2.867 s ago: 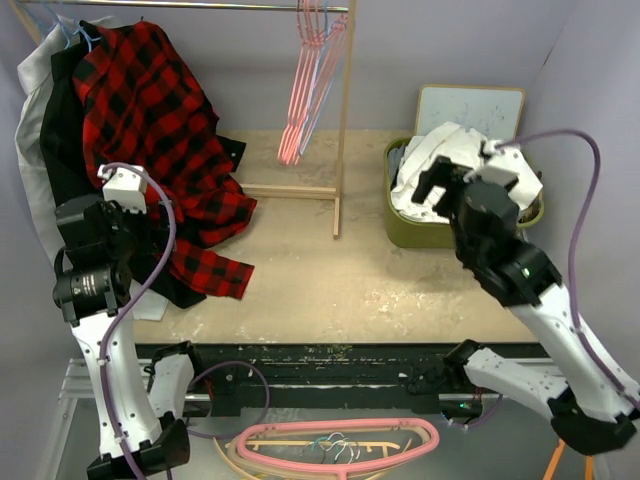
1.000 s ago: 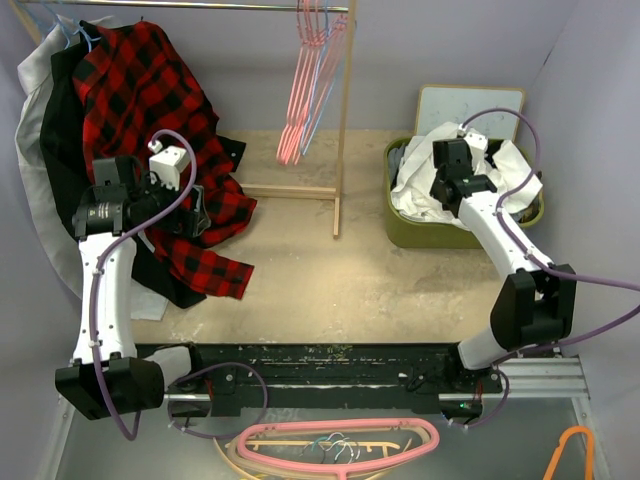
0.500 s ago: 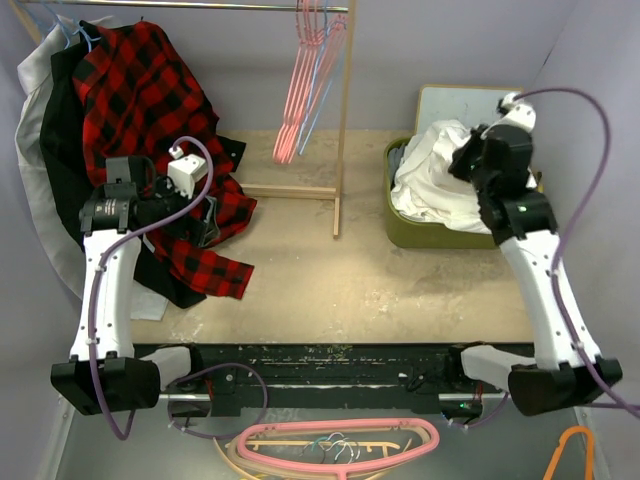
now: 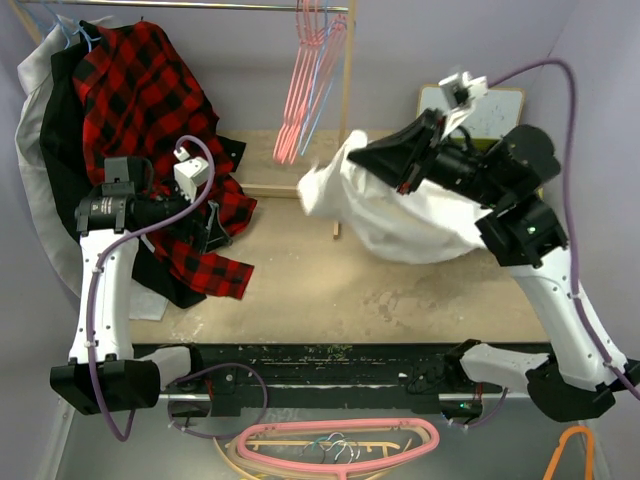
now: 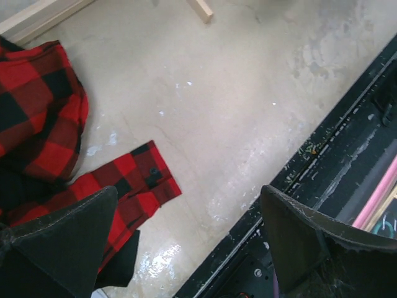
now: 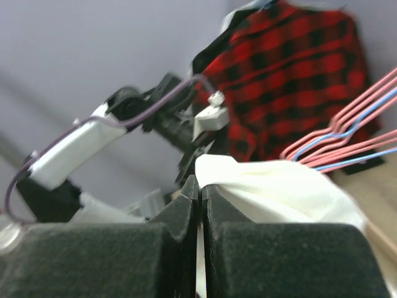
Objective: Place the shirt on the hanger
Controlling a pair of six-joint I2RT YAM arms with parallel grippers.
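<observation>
Right claw (image 4: 352,157): closed on a fold of the shirt (image 4: 405,218). In the right wrist view the two black fingers (image 6: 111,248) stood pressed together with a thin strip of white cloth between them, and the rest of the shirt (image 6: 273,189) bunched just past the tips.

Shirt position, top view: it hung from my right claw as a loose white bundle, raised over the right half of the surface (image 4: 330,285). Its left end overlapped the wooden post (image 4: 345,110) of the clothes rack. The cloth edges were blurred, so I could not make out the collar or sleeves.

Hanger (image 4: 322,95): on the rail (image 4: 200,6) at the far side, in a cluster with the pink hangers (image 4: 298,100), just left of the post. It was above and left of the shirt and apart from it. In the right wrist view its thin blue lines (image 6: 345,132) ran among the pink ones beyond the cloth.

Left claw (image 5: 189,192): wide open, nothing between the fingers. It pointed down at bare surface (image 5: 248,93), with a cuff of the plaid shirt (image 5: 37,124) lying beside the left finger. In the top view my left arm reached across that plaid shirt (image 4: 150,100), which draped from the rail's left end.
</observation>
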